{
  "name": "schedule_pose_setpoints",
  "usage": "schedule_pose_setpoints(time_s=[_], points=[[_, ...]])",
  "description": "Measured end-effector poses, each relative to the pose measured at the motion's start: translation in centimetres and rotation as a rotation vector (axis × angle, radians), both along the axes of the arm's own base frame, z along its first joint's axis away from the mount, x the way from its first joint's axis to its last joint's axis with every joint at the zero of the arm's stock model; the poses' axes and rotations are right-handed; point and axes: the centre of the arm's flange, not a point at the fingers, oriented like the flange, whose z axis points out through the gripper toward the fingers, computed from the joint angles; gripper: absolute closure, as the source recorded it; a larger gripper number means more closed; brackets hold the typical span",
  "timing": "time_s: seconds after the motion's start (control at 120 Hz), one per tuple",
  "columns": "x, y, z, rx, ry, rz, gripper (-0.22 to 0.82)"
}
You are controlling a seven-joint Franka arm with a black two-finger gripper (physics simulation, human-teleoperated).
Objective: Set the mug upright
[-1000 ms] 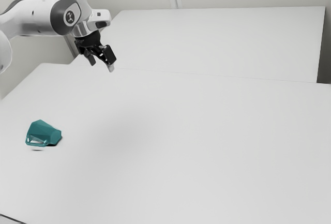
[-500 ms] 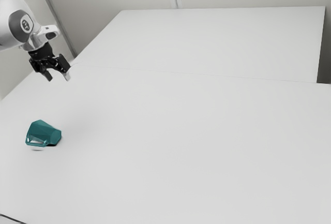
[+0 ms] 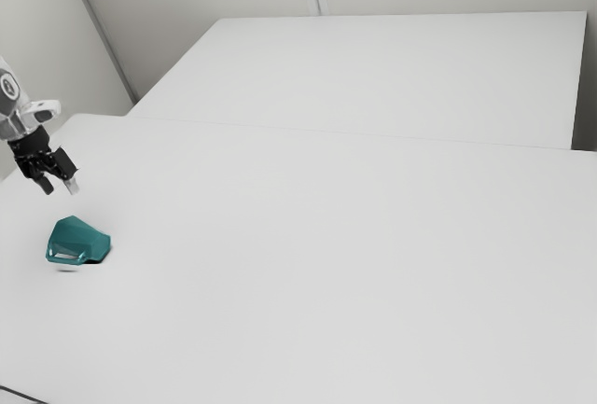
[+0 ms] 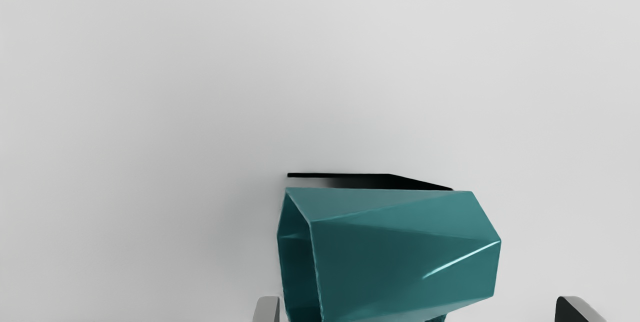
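Teal mug [image 3: 79, 241], lying on its side on the white table [image 3: 326, 245], in the part toward the exterior view's left. The body is faceted, with flat, angular panels; the wider, open end faces the exterior view's left and the narrower base faces the exterior view's right. The handle [image 3: 65, 257] lies low on the side turned toward the exterior camera. In the wrist view, the hollow mouth [image 4: 299, 262] is turned toward one finger of the gripper and the base toward the other, and a pale glint crosses one panel near the base. A narrow black shadow [image 4: 395, 181] runs along one flank of the body.

The black two-finger gripper [image 3: 58, 188] is above the table and near the mug, its fingers directed downward. The jaws are released: the fingertips stand wide apart, with nothing grasped, and in the wrist view the mug appears in the span between them. The white arm [image 3: 9, 124] enters at the exterior view's left edge, only its end portion within the frame.

Farther out, a second white surface [image 3: 392, 77] adjoins the table beyond a thin seam, with pale grey walls [image 3: 187, 3] behind; a thin dark line [image 3: 23, 395] marks the lower corner at the exterior view's left
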Motion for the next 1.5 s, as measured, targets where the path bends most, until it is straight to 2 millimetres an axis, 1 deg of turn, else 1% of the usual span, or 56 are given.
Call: schedule_pose_setpoints(time_s=[0.05, 0.133, 0.192, 0.308, 0.358, 0.442, 0.592, 0.775, 0.908, 1.008, 1.142, 1.317, 1.375, 1.5], points=[[-0.7, 1.1, -0.9, -0.012, 0.010, -0.009, 0.00], [-1.0, 2.3, -2.2, -0.042, 0.014, -0.030, 0.00], [-1.1, 3.2, -3.2, -0.071, 0.010, -0.039, 0.00], [-1.0, 4.3, -5.1, -0.141, -0.010, -0.070, 0.00], [-0.8, 4.6, -5.9, -0.173, -0.023, -0.083, 0.00], [-0.7, 5.0, -6.5, -0.236, -0.059, -0.099, 0.00], [-2.1, 5.9, -7.8, -0.345, -0.101, -0.093, 0.00], [-3.0, 5.9, -8.6, -0.463, -0.142, -0.095, 0.00], [-4.5, 6.4, -10.8, -0.562, -0.161, -0.069, 0.01], [-4.7, 6.3, -11.1, -0.613, -0.183, -0.067, 0.11], [-4.9, 6.1, -11.2, -0.672, -0.216, -0.060, 0.28], [-5.4, 6.2, -11.5, -0.734, -0.250, -0.042, 0.56], [-5.4, 6.1, -11.5, -0.746, -0.259, -0.042, 0.61], [-5.3, 5.9, -11.3, -0.761, -0.273, -0.048, 0.68]])
